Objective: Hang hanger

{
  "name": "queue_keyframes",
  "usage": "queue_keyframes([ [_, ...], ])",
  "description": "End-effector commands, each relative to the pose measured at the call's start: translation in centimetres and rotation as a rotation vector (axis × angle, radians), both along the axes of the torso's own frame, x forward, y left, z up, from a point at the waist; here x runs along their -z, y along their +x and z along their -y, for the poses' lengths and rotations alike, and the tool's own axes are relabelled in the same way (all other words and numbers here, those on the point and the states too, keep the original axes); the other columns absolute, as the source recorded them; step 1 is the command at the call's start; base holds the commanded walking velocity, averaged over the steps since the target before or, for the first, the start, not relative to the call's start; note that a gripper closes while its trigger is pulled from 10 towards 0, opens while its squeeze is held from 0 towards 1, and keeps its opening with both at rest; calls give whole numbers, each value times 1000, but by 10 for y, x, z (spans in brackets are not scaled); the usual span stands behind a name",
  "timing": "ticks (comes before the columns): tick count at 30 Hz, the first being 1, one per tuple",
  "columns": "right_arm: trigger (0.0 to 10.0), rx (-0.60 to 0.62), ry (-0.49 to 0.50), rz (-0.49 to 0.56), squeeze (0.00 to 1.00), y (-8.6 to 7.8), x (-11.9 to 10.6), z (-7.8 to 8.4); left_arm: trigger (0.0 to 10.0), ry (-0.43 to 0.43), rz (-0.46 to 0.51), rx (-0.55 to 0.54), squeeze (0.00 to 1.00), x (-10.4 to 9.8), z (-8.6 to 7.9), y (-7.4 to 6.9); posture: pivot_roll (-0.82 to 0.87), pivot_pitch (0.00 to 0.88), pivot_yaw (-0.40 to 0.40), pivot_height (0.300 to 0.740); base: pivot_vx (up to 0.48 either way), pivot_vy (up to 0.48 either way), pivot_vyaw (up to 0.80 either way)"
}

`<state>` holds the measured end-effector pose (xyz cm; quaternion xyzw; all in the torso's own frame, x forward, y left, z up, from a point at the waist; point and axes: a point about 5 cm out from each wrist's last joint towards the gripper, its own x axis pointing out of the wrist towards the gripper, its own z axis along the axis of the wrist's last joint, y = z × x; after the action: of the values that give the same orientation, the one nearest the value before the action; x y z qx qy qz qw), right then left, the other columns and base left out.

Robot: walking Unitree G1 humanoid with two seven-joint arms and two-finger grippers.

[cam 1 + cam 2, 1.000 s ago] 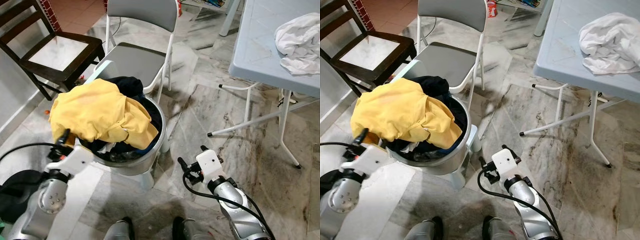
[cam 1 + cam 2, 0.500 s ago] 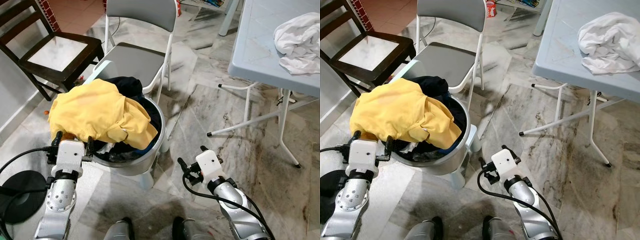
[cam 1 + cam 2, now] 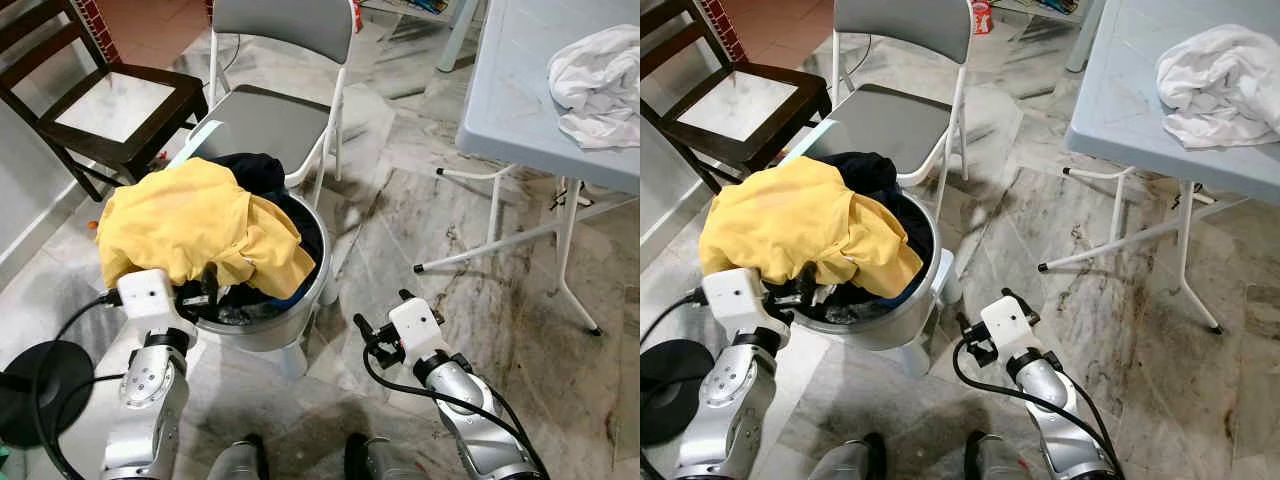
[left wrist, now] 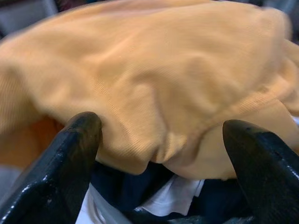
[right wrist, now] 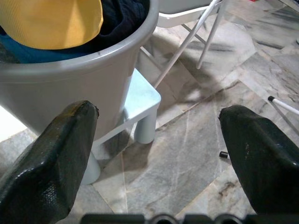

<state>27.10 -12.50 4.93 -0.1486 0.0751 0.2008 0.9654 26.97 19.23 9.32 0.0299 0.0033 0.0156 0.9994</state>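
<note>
A grey laundry basket [image 3: 303,297] stands on a white stool [image 5: 140,100], heaped with a yellow garment [image 3: 190,225] over dark clothes [image 3: 262,170]. A pale blue strip [image 3: 194,142] sticks up behind the basket; I cannot tell what it is. My left gripper [image 3: 205,296] is at the basket's near rim, open, its fingers [image 4: 70,154] spread just under the yellow garment's [image 4: 154,84] hem without holding it. My right gripper [image 3: 381,310] hovers low over the floor to the right of the basket, open and empty, with the basket wall [image 5: 70,88] in its wrist view.
A grey folding chair [image 3: 270,120] stands right behind the basket and a dark wooden chair [image 3: 120,105] to its left. A pale blue table [image 3: 510,100] at the right carries a white cloth [image 3: 600,70]. A black round base [image 3: 40,385] lies on the floor at my left.
My left arm has swung right and turned its gripper toward the basket, bringing the fingers under the yellow garment's edge. The right arm has barely moved.
</note>
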Motion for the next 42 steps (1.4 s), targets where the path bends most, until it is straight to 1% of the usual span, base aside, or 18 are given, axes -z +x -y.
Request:
queue_keyframes([
  [1, 10000, -6, -9, -33, 0, -6, 9, 0, 10000, 128, 19, 67, 1000, 0, 5, -5, 30, 230, -11, 740, 0, 0, 0],
  [3, 10000, -5, -9, -34, 0, -6, 9, 0, 10000, 215, 19, 109, 1000, 0, 5, -8, 31, 230, -7, 740, 0, 0, 0],
  [4, 10000, -3, -8, -34, 0, -6, 10, 0, 10000, 332, 18, 148, 1000, -1, 2, -11, 31, 230, -7, 740, 0, 0, 0],
  [5, 10000, -3, -8, -34, 0, -6, 10, 0, 10000, 332, 18, 148, 1000, -1, 2, -11, 31, 230, -7, 740, 0, 0, 0],
  [7, 10000, -3, -6, -38, 0, -6, 11, -2, 10000, 551, -22, 208, 1000, 4, -13, -17, 42, 237, -5, 740, 0, 0, 0],
  [9, 10000, -3, -5, -39, 0, -6, 11, -2, 10000, 601, -40, 230, 1000, 6, -16, -19, 42, 237, -5, 740, 0, 0, 0],
  [10, 10000, -3, -4, -40, 0, -6, 11, -2, 10000, 628, -47, 243, 882, 8, -17, -20, 42, 237, -5, 740, 0, 0, 0],
  [11, 10000, -6, -6, -41, 0, -7, 11, -2, 10000, 660, -55, 245, 0, 8, -22, -22, 49, 245, -1, 740, 0, 0, 0],
  [16, 10000, -7, -9, -51, 0, -8, 14, -2, 10000, 885, -128, 342, 0, 18, -42, -38, 59, 251, 4, 740, 0, 0, 0],
  [18, 10000, -7, -9, -51, 0, -8, 14, -2, 10000, 896, -138, 343, 0, 20, -44, -38, 62, 252, 5, 740, 0, 0, 0],
  [19, 10000, -7, -7, -52, 0, -8, 15, -3, 10000, 941, -147, 346, 0, 22, -48, -38, 62, 251, 6, 740, 0, 0, 0],
  [23, 10000, -9, -2, -53, 0, -8, 15, -6, 10000, 1021, -123, 341, 0, 21, -51, -30, 64, 251, 10, 740, 0, 0, 0],
  [25, 10000, -9, -2, -53, 0, -8, 15, -6, 10000, 1032, -113, 331, 0, 19, -52, -28, 64, 251, 10, 740, 0, 0, 0],
  [28, 10000, -8, -3, -52, 0, -8, 15, -6, 10000, 1083, -66, 280, 0, 9, -59, -14, 56, 246, 9, 740, 0, 0, 0],
  [32, 10000, -6, -6, -50, 0, -7, 15, -4, 10000, 1109, -54, 256, 0, 6, -63, -7, 56, 246, 9, 740, 0, 0, 0],
  [37, 10000, -3, -9, -48, 0, -7, 14, -3, 10000, 1124, -52, 241, 0, 6, -67, -3, 44, 243, 6, 740, 0, 0, 0],
  [41, 10000, -5, -11, -49, 0, -8, 15, -3, 10000, 1172, -46, 251, 0, 12, -69, 5, 42, 242, 0, 740, 0, 0, 0],
  [42, 10000, -6, -11, -50, 0, -8, 15, -3, 4941, 1178, -43, 252, 0, 12, -69, 6, 42, 242, 0, 740, 0, 0, 0],
])
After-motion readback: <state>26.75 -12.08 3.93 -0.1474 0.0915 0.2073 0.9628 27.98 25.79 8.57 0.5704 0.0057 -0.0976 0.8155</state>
